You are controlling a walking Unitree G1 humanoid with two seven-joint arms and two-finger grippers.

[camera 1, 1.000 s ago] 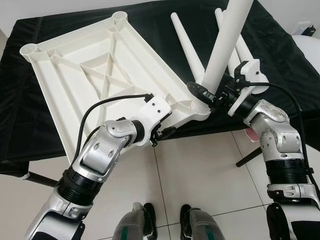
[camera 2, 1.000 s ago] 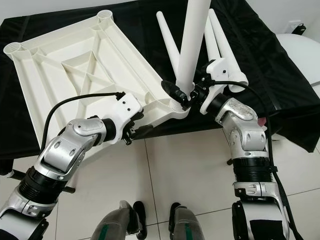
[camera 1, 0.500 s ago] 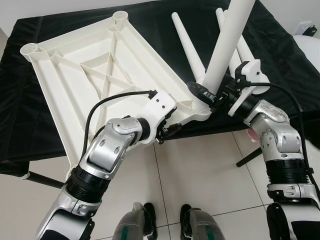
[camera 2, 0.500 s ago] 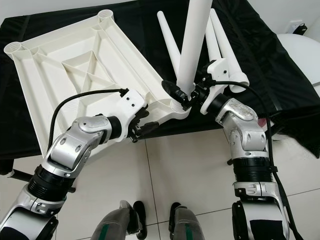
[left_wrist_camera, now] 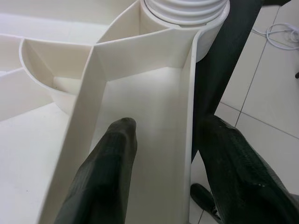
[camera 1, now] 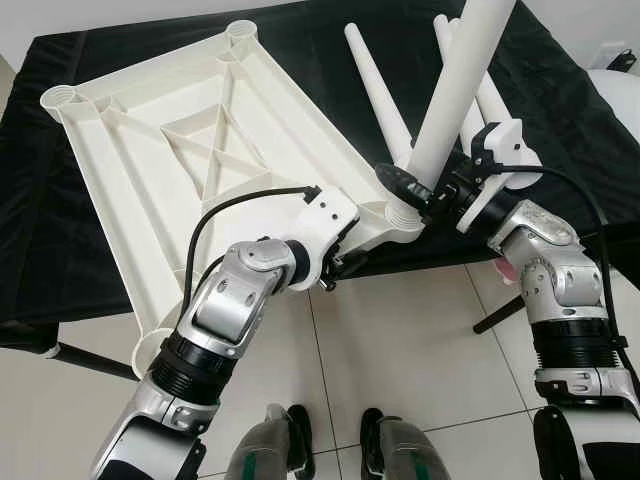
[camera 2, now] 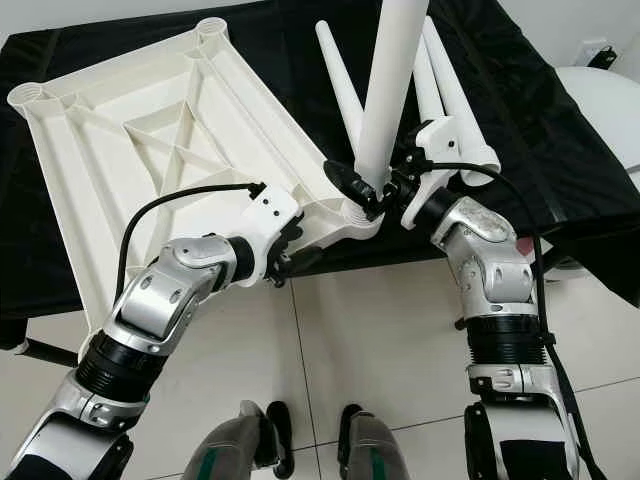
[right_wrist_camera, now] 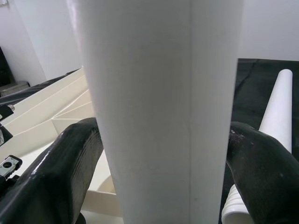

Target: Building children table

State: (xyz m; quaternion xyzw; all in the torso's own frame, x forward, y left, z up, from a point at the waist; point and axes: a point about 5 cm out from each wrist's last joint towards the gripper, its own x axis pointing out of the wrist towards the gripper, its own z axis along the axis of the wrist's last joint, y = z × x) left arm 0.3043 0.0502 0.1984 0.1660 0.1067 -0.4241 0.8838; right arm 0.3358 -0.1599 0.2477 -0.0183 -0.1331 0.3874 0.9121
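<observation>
- The black-draped table [camera 1: 90, 270] carries the work; its near edge runs just in front of the robot, with bare tiled floor [camera 1: 400, 340] open below it.
- The white tabletop panel [camera 1: 190, 150] lies upside down on the black-draped table, ribs up, set at an angle. Its near left corner overhangs the near edge, and one round socket hangs out over the floor.
- The upright leg [camera 1: 455, 90] stands with its threaded foot in the corner socket [camera 1: 402, 215] at the panel's near corner toward the robot's right, leaning away from the panel.
- Three loose legs [camera 1: 375, 85] lie on the cloth just beyond that socket, well apart from the panel's far corners.
- The right gripper [right_wrist_camera: 154, 154] is clamped around the upright leg low down, just above the socket, one finger on each side of it.
- The left gripper [left_wrist_camera: 161, 154] straddles the panel's outer rim wall near the same socket: one finger [left_wrist_camera: 110, 163] rests inside the channel, the other hangs outside past the edge, over the floor. The jaws are narrowly spread about the wall; whether they pinch it I cannot tell.
</observation>
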